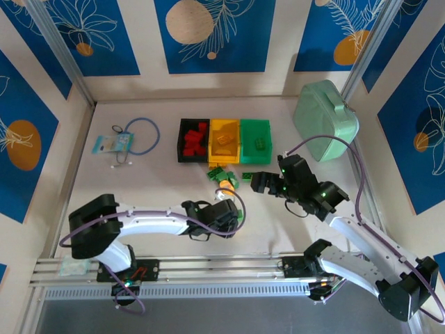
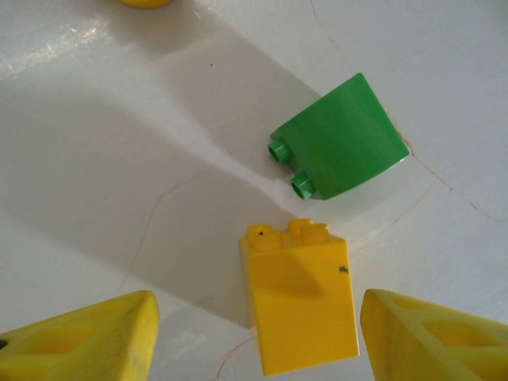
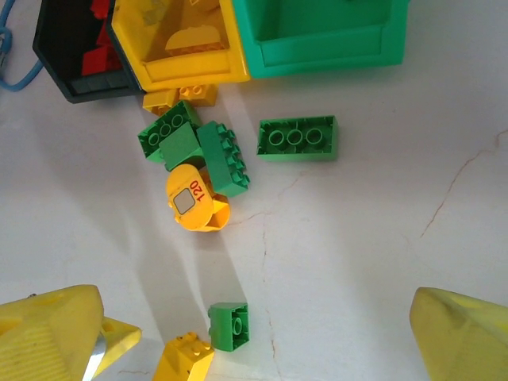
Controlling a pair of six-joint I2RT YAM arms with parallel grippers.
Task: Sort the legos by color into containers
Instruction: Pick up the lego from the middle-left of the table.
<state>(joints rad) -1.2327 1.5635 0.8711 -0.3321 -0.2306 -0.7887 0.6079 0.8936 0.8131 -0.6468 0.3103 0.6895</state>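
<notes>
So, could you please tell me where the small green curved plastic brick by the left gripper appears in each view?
Top external: small green curved plastic brick at the left gripper's tip.
Left wrist: upper right of centre.
Right wrist: near the bottom, left of centre.
Shared landmark: small yellow plastic brick beside it in both wrist views.

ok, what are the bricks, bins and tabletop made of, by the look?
Yellow brick and green brick: hard moulded plastic, glossy; crisp studs, soft highlights.
Yellow bin and green bin: likely the same plastic; smooth thin walls, slight sheen.
Tabletop: white, semi-gloss, hairline cracks; perhaps painted or laminated board, can't tell.
</notes>
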